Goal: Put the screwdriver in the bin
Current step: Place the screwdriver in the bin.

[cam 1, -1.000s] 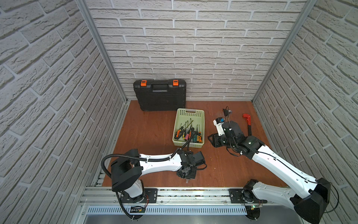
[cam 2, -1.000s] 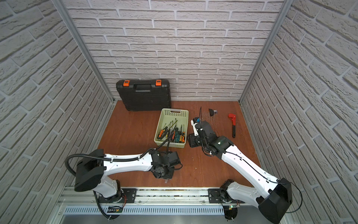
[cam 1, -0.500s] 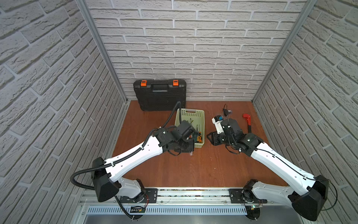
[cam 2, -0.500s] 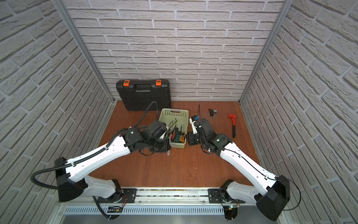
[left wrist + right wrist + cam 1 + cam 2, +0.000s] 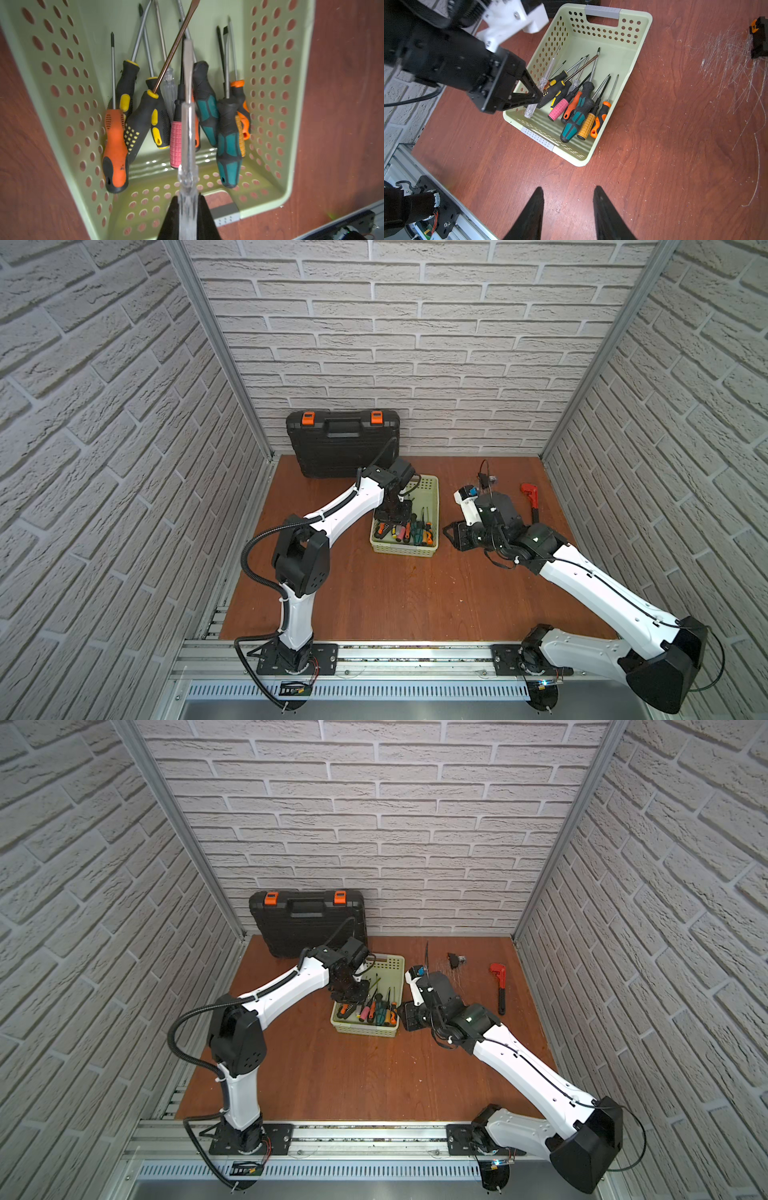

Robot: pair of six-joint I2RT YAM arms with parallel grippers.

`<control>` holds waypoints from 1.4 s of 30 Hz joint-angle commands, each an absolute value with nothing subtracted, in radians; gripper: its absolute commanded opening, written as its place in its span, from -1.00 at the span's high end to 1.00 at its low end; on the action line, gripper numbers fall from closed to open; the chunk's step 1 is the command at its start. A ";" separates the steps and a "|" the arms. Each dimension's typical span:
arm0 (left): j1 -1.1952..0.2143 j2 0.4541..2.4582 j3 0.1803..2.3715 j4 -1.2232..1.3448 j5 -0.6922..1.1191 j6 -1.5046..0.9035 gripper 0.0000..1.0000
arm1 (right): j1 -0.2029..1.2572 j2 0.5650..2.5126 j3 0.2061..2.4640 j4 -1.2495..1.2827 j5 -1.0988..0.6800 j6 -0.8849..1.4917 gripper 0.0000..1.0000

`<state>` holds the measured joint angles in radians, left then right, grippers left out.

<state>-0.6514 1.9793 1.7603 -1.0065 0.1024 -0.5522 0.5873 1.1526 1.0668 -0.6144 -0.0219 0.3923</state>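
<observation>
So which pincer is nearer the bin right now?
Left. The left pincer hangs over the inside of the bin, gripping the clear-handled screwdriver. The right pincer is open over the table beside it.

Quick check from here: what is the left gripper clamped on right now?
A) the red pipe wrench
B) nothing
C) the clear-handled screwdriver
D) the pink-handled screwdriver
C: in the left wrist view the left gripper is shut on the clear-handled screwdriver, which it holds over the pale green bin.
</observation>
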 commanded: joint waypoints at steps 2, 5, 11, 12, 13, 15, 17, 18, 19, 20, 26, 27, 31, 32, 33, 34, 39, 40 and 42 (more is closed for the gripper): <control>-0.652 2.049 1.828 -1.060 0.101 -0.475 1.00 | 0.592 1.163 1.048 -0.584 -0.023 0.380 0.17; -0.652 2.090 1.842 -1.059 0.101 -0.465 1.00 | 0.592 1.165 1.037 -0.581 -0.025 0.379 0.16; -0.649 2.137 1.846 -1.035 0.100 -0.466 1.00 | 0.592 1.181 1.034 -0.587 -0.011 0.352 0.17; -0.649 2.144 1.843 -1.035 0.100 -0.467 1.00 | 0.592 1.184 1.034 -0.589 -0.009 0.348 0.17; -0.649 2.149 1.839 -1.033 0.099 -0.469 1.00 | 0.592 1.187 1.035 -0.589 -0.007 0.347 0.16; -0.649 2.149 1.824 -1.020 0.098 -0.469 1.00 | 0.592 1.186 1.031 -0.588 -0.005 0.347 0.17; -0.649 2.149 1.818 -1.017 0.097 -0.468 0.91 | 0.592 1.187 1.028 -0.585 -0.005 0.351 0.16; -0.649 2.149 1.818 -1.017 0.097 -0.466 0.85 | 0.592 1.190 1.027 -0.584 -0.005 0.351 0.16; -0.649 2.147 1.818 -1.017 0.096 -0.465 0.80 | 0.592 1.193 1.026 -0.583 -0.006 0.352 0.15; -0.649 2.144 1.817 -1.017 0.092 -0.465 0.74 | 0.592 1.195 1.028 -0.584 -0.005 0.350 0.14; -0.644 2.086 1.808 -1.019 0.081 -0.472 0.37 | 0.592 1.204 1.042 -0.596 0.027 0.342 0.07; -0.644 2.070 1.799 -1.016 0.078 -0.475 0.33 | 0.592 1.210 1.050 -0.603 0.030 0.336 0.07; -0.644 1.992 1.755 -1.000 0.082 -0.482 0.24 | 0.592 1.220 1.082 -0.625 0.035 0.315 0.07; -0.644 1.973 1.744 -0.994 0.081 -0.482 0.22 | 0.592 1.217 1.086 -0.627 0.039 0.314 0.07; -0.643 1.949 1.732 -0.988 0.076 -0.481 0.17 | 0.592 1.214 1.090 -0.629 0.047 0.313 0.07; -0.640 1.925 1.721 -0.988 0.070 -0.480 0.16 | 0.592 1.208 1.089 -0.629 0.058 0.313 0.07; -0.618 1.781 1.653 -0.966 0.059 -0.473 -0.03 | 0.592 1.189 1.091 -0.614 0.111 0.292 0.02; -0.611 1.742 1.625 -0.946 0.057 -0.473 -0.09 | 0.591 1.186 1.100 -0.613 0.129 0.280 -0.10; -0.587 1.664 1.562 -0.899 0.043 -0.488 -0.23 | 0.588 1.186 1.132 -0.613 0.182 0.257 -0.26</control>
